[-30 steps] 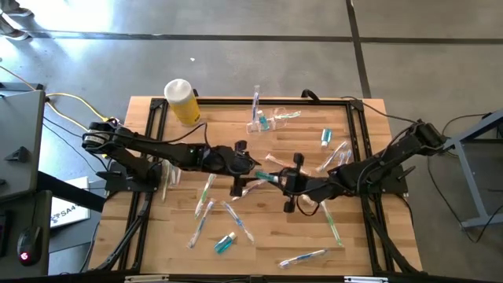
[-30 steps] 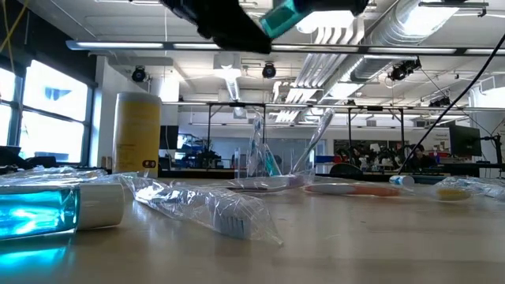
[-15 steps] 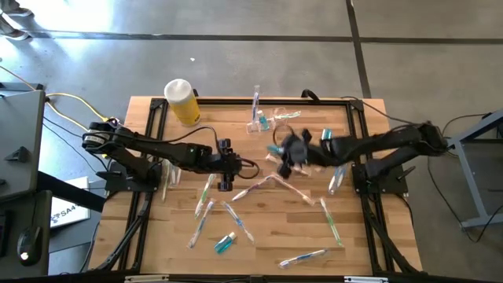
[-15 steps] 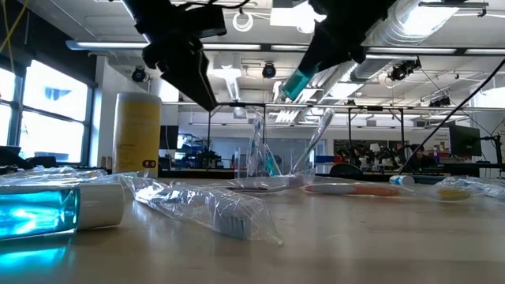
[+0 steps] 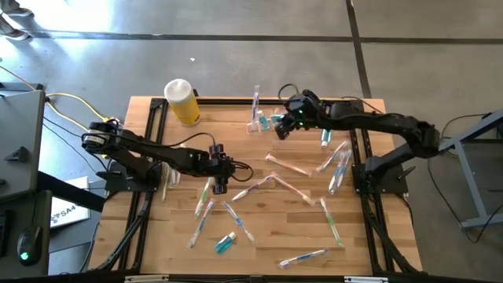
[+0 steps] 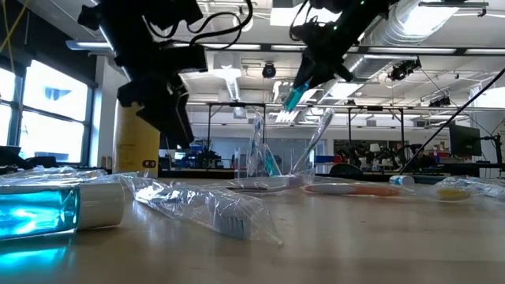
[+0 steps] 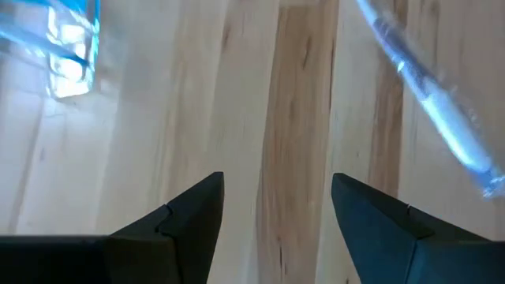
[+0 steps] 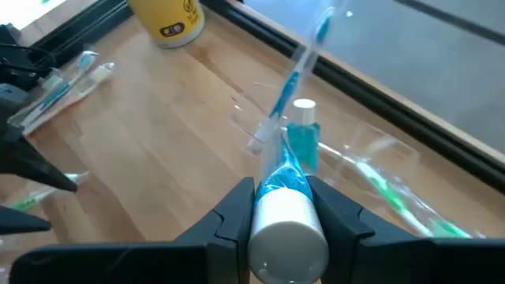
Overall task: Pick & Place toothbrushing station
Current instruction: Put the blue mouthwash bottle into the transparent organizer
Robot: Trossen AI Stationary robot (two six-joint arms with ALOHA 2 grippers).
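The clear cup point(image 5: 258, 122) stands near the table's far edge, with a toothbrush point(image 8: 304, 59) and a teal white-capped tube point(image 8: 302, 138) upright in it. My right gripper point(image 5: 280, 130) hangs just right of the cup, shut on another teal tube point(image 6: 292, 99). My left gripper point(image 5: 219, 184) hovers open and tipped down over bare wood left of the table's middle, with nothing between its fingers point(image 7: 189, 217). Wrapped toothbrushes point(image 5: 206, 189) lie flat beside it. My right gripper pinches the teal tube between its two fingers point(image 8: 237, 209), on the sides of its body just ahead of the white cap point(image 8: 286, 229). The tube lies along the fingers, cap end back between them, teal end point(image 8: 282, 177) sticking out forward. The fingers slant down toward the cup, and the tube is lifted clear of the table.
A yellow cylinder with a white top point(image 5: 182, 101) stands at the far left corner. Several wrapped toothbrushes point(image 5: 330, 224) and small tubes point(image 5: 225, 243) lie scattered over the wooden top. A black frame point(image 5: 236, 101) runs around the table's edges.
My right gripper has swung from the table's middle toward the far edge, up to the cup, rolling as it went and keeping the teal tube. My left gripper has drawn back toward the table's left, sunk lower and tipped its fingers downward, staying open.
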